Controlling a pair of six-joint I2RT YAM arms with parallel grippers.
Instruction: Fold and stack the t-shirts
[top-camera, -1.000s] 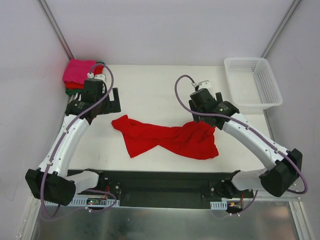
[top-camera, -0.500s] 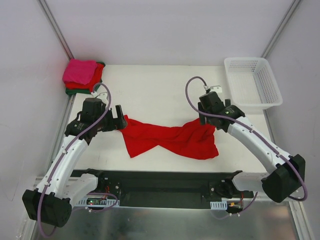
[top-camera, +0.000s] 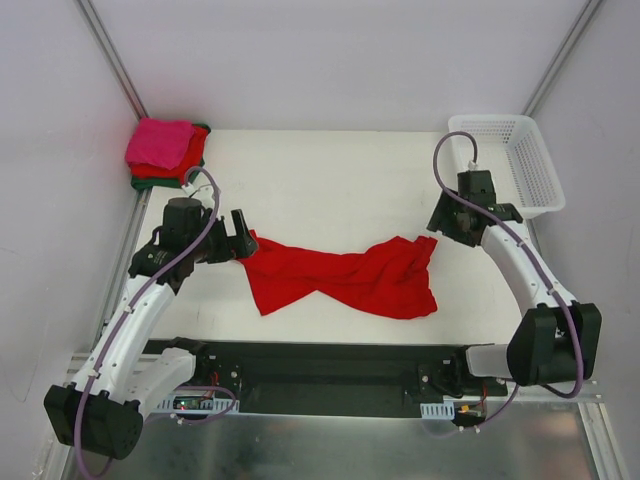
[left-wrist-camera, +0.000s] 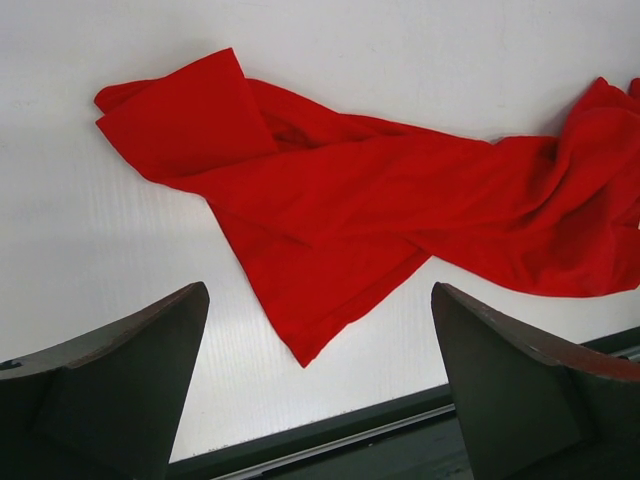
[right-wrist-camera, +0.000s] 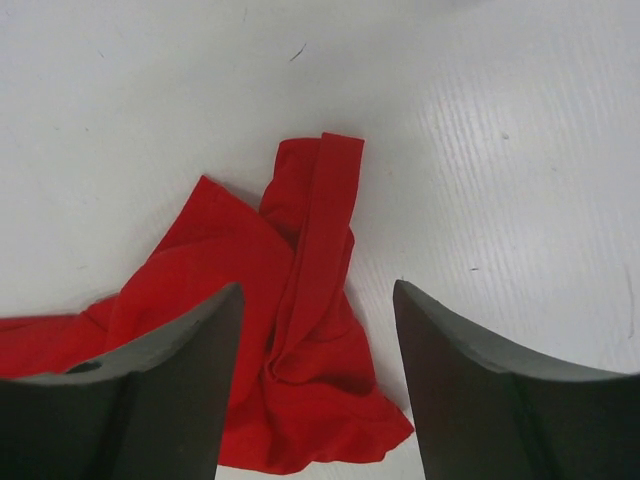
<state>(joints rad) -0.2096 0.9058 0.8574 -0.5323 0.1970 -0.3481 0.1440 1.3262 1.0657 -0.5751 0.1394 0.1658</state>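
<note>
Crumpled red t-shirt (top-camera: 340, 280) lies clear of counter (top-camera: 330, 170) edges. Left claw (top-camera: 240, 237) and right claw (top-camera: 443, 226), both released, flank it. Top view alone shows basket (top-camera: 540, 165).

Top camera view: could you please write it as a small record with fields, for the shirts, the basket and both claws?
loose shirt: bright red, crumpled, lying across the middle of the table
folded stack: far left corner, pink on top, red and dark green below
basket: white, far right corner, nothing visible inside
left claw: open, at the loose shirt's left end, holding nothing
right claw: open, over the loose shirt's right end, holding nothing
</note>
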